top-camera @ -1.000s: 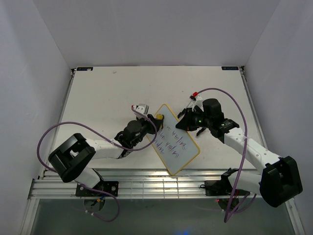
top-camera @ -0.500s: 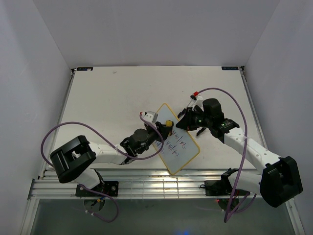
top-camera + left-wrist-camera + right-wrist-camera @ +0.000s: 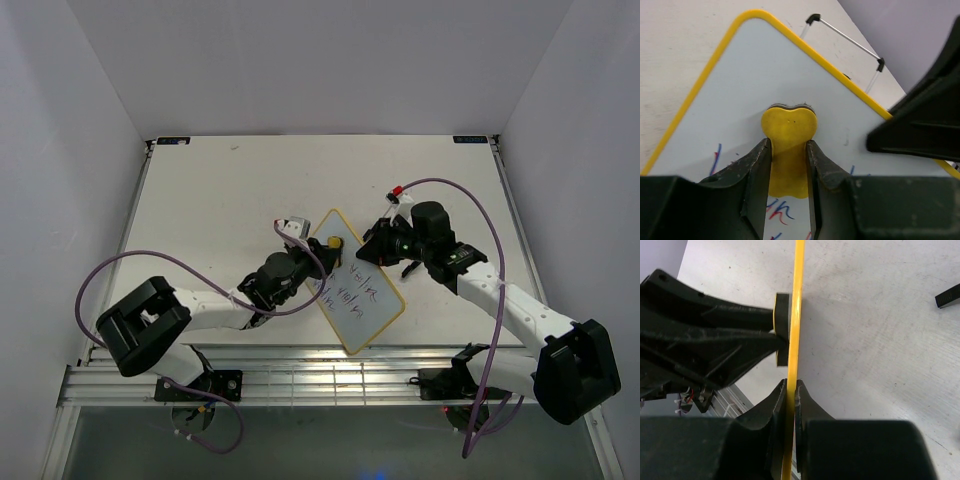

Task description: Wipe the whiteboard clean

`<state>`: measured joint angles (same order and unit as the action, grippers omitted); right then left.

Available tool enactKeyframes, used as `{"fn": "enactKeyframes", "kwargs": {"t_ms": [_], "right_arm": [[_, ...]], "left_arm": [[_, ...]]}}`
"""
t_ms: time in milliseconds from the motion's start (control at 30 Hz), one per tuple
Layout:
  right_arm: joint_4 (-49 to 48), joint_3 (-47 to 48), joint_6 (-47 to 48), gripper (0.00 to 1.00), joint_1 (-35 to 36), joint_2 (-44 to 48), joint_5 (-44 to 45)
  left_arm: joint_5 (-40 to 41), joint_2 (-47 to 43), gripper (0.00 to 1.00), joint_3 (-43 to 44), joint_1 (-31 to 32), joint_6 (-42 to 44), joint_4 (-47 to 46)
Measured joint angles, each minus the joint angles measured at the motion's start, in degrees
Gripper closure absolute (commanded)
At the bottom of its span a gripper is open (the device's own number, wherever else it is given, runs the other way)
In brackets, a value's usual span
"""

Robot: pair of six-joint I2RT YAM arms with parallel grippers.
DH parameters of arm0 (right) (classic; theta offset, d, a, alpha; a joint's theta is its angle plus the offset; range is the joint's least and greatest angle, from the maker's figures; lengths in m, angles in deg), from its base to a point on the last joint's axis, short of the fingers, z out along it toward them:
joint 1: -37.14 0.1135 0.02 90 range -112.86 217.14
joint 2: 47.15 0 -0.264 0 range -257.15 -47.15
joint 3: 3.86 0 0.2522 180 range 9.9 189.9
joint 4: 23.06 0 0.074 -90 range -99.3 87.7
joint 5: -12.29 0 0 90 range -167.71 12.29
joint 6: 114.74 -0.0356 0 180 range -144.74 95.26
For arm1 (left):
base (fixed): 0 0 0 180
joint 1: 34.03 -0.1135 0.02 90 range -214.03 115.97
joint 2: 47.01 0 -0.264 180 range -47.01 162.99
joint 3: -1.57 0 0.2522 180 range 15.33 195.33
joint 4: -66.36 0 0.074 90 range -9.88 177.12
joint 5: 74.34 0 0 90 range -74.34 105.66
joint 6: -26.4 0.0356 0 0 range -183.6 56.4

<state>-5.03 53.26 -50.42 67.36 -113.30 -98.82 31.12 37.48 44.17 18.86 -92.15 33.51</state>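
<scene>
One whiteboard (image 3: 358, 292), edge clamped in right claw (image 3: 791, 386); one yellow eraser (image 3: 788, 127) pinched in left claw (image 3: 788, 149).

Hardware notes off my feed. Left arm (image 3: 205, 303) and right arm (image 3: 515, 305): white tubular links and bulky black joint housings, the biggest a rounded black block at each shoulder. I see a purple cable (image 3: 80, 298) looping free off the left arm. A second purple cable (image 3: 440, 182) arcs over the right one, meeting a small red connector (image 3: 398, 190). Pale grey camera module (image 3: 291, 226) on the left wrist. Left gripper (image 3: 788, 145) and right gripper (image 3: 791, 384): matte black fingers with angular moulded faces. Black base brackets (image 3: 210, 384) at each arm's foot.
</scene>
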Motion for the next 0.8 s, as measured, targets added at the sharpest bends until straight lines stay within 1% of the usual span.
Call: {"fn": "enactKeyframes", "kwargs": {"t_ms": [133, 300, 433, 533, 667, 800], "right_arm": [[-0.6, 0.0, -0.8, 0.92, 0.9, 0.0, 0.0], [-0.6, 0.4, -1.2, 0.92, 1.4, -0.1, 0.5], [-0.5, 0.7, -1.6, 0.92, 1.7, -0.5, 1.0], [-0.6, 0.8, -2.3, 0.92, 1.7, -0.6, 1.5], [-0.7, 0.8, -3.1, 0.92, 1.9, -0.6, 1.9], [-1.2, 0.8, -4.1, 0.92, 2.3, -0.6, 2.7]], "left_arm": [[-0.1, -0.7, 0.87, -0.3, -2.6, 0.0, 1.2], [-0.6, -1.2, 0.89, -0.3, -2.6, 1.0, 1.6], [1.4, -1.2, 0.89, -0.3, -0.7, 3.8, 0.9], [2.3, -1.2, 0.89, -0.5, 2.0, 5.4, -0.6], [3.2, -1.2, 0.89, -1.8, 5.6, 6.5, -3.5], [4.9, -1.0, 0.89, -2.4, 7.5, 6.7, -5.0]]}}
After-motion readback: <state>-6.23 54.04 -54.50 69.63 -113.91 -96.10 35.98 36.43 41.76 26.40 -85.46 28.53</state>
